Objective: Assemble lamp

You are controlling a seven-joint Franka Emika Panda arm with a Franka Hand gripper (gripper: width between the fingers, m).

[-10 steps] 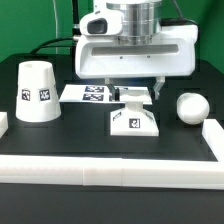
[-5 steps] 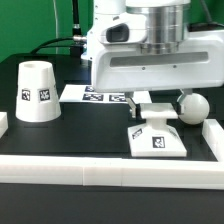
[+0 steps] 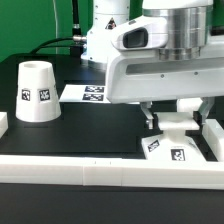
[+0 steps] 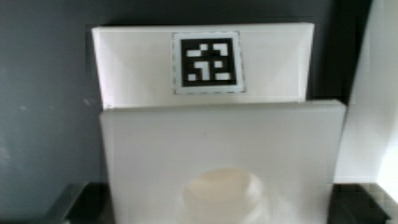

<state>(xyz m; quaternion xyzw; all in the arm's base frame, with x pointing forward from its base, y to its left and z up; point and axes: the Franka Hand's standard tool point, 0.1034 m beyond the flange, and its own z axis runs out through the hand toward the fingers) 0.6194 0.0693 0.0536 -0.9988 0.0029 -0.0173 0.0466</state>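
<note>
The gripper (image 3: pixel 175 122) hangs low over the black table (image 3: pixel 90 130), its fingers pressed together on the lamp's base (image 3: pixel 172 150), one dark finger (image 3: pixel 150 120) on each side of the raised upper part. The base sits directly under the tool and rests on the table. Its sloped faces show square tags toward the exterior camera.

In the wrist view the base (image 4: pixel 205 130) fills a little over half the picture. One tag (image 4: pixel 208 62) lies on its far slope, and a faint round hollow sits in the top face between the fingertips (only their dark ends show at the picture's corners). The gripper (image 4: pixel 219 203) straddles that top face.

Just in front of the tool runs the long white front rail (image 3: pixel 70 172), and the side rail (image 3: pixel 213 135) stands close beside it on the exterior view's right. The base lies near the corner they form; whether it touches either rail I cannot tell.

The shade (image 3: pixel 37 92) stands with its narrow end up, well apart from the gripper toward the exterior view's left. The marker board (image 3: pixel 88 93) lies flat between shade and tool, partly hidden by the arm's white body.
</note>
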